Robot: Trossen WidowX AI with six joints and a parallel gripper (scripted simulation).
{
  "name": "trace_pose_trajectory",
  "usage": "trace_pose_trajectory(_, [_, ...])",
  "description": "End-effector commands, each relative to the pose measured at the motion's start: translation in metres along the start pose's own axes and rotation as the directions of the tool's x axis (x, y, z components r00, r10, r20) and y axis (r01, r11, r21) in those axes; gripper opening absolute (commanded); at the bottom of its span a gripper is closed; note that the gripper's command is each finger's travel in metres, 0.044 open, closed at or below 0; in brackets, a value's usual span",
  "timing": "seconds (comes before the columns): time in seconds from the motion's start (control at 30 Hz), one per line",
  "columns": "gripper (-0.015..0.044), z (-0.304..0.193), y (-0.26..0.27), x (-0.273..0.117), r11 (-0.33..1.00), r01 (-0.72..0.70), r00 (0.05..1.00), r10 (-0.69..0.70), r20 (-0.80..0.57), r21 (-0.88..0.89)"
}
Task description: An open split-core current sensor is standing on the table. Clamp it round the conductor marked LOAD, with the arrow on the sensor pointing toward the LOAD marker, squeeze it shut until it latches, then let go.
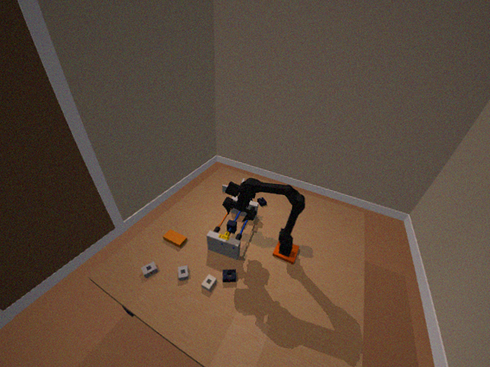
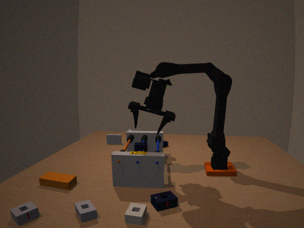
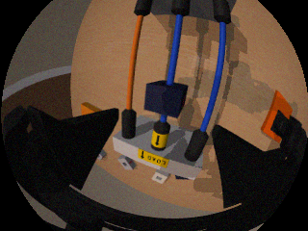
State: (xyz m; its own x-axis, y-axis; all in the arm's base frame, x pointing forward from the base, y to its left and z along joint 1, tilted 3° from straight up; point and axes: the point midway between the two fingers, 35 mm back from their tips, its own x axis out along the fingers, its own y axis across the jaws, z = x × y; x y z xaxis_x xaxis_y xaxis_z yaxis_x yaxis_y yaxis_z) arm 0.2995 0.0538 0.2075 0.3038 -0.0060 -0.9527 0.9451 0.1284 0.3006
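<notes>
The dark blue sensor (image 1: 231, 226) (image 2: 140, 146) (image 3: 166, 98) sits around the middle blue conductor (image 3: 175, 53), just behind the yellow LOAD marker (image 1: 223, 235) (image 2: 138, 153) (image 3: 153, 158). It looks like a closed block; its latch and arrow cannot be made out. The marker's own arrow shows in the wrist view. My gripper (image 2: 147, 130) (image 3: 167, 121) is wide open and empty, above the conductors. Its fingertips stand apart on either side of the sensor, higher than it and not touching it.
The conductors run between a front grey block (image 1: 222, 245) (image 2: 138, 174) and a back one (image 2: 152, 146). An orange conductor (image 3: 133, 67) and another blue one (image 3: 218, 72) flank the middle. An orange box (image 2: 57, 180), white sensors and a dark one (image 2: 163, 202) lie in front.
</notes>
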Motion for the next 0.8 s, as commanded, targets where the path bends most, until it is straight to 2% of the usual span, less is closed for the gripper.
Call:
trace_pose_trajectory(0.0, [0.0440,-0.004,-0.004,0.001,0.999,0.002,1.000,-0.001,0.027,-0.037])
trace_pose_trajectory(0.1, [0.0440,-0.018,-0.021,0.004,0.979,0.013,0.989,0.018,0.148,-0.201])
trace_pose_trajectory(0.23, [0.0440,-0.033,-0.042,0.004,0.905,0.032,0.947,0.109,0.303,-0.425])
trace_pose_trajectory(0.37, [0.0440,-0.046,-0.059,-0.002,0.781,0.056,0.873,0.265,0.411,-0.621])
trace_pose_trajectory(0.5, [0.0440,-0.058,-0.073,-0.013,0.622,0.085,0.764,0.461,0.452,-0.778])
trace_pose_trajectory(0.6, [0.0440,-0.063,-0.077,-0.018,0.558,0.096,0.715,0.537,0.447,-0.824])
trace_pose_trajectory(0.7, [0.0440,-0.063,-0.077,-0.018,0.558,0.096,0.715,0.537,0.447,-0.824])
trace_pose_trajectory(0.77, [0.0440,-0.063,-0.075,-0.015,0.594,0.085,0.749,0.491,0.445,-0.800])
